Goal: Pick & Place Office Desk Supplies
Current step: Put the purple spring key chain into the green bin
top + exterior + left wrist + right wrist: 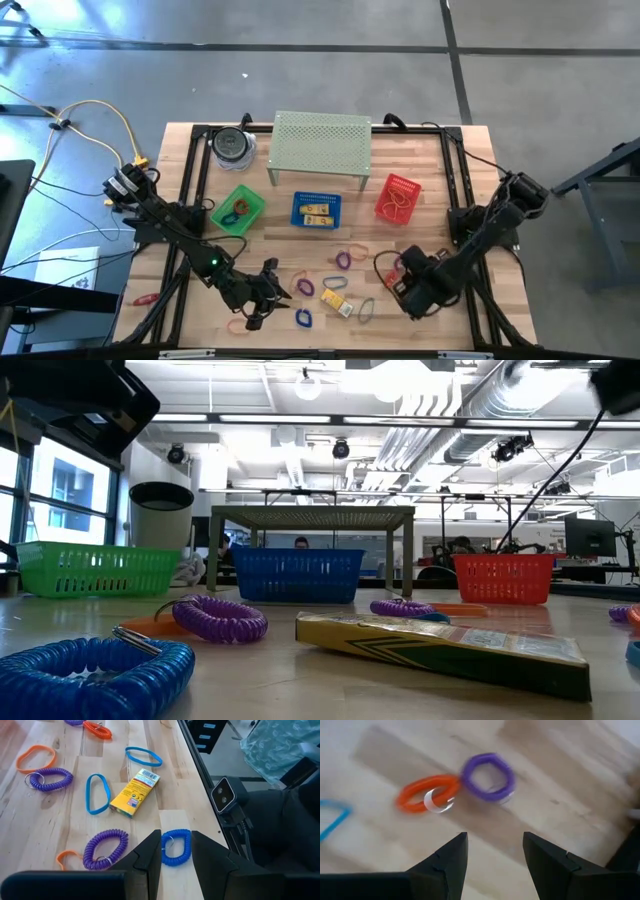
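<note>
Just ahead of the open left claw [176,851] lies a blue coil [175,847].

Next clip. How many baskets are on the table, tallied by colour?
Green basket: 1
Blue basket: 1
Red basket: 1
Total: 3

Left gripper [175,854], fingers parted and empty, above a blue coil loop [175,847] on the worktop [165,790]; yellow box [135,792] and purple coil loop [105,849] nearby.
</note>
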You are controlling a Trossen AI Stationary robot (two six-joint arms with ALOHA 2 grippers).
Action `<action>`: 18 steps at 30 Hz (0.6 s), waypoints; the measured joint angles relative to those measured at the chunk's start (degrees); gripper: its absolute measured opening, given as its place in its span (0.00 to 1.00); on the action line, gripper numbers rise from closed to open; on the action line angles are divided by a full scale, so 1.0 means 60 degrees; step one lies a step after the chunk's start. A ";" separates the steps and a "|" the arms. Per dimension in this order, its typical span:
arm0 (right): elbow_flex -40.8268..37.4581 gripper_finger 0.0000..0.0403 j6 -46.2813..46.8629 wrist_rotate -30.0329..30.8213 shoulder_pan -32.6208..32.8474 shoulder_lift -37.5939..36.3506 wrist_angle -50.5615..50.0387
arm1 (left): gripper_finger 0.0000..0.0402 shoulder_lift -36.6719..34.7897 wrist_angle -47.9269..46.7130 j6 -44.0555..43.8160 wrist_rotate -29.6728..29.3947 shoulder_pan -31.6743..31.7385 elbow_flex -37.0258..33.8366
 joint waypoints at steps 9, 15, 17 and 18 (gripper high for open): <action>-0.0766 0.45 -0.0676 -0.0123 -0.1052 0.0002 0.0225 | 0.25 0.0000 -0.0001 0.0000 -0.0001 0.0033 0.0000; -0.1148 0.45 -0.1722 0.0154 -0.1516 -0.0001 0.1001 | 0.25 0.0000 -0.0004 -0.0047 0.0000 -0.0016 -0.0001; -0.1300 0.45 -0.1877 0.0144 -0.1616 -0.0001 0.1326 | 0.25 0.0000 -0.0002 -0.0047 0.0000 -0.0033 -0.0001; -0.1378 0.45 -0.1907 0.0158 -0.1646 -0.0001 0.1426 | 0.25 0.0000 -0.0004 -0.0050 0.0000 -0.0033 0.0000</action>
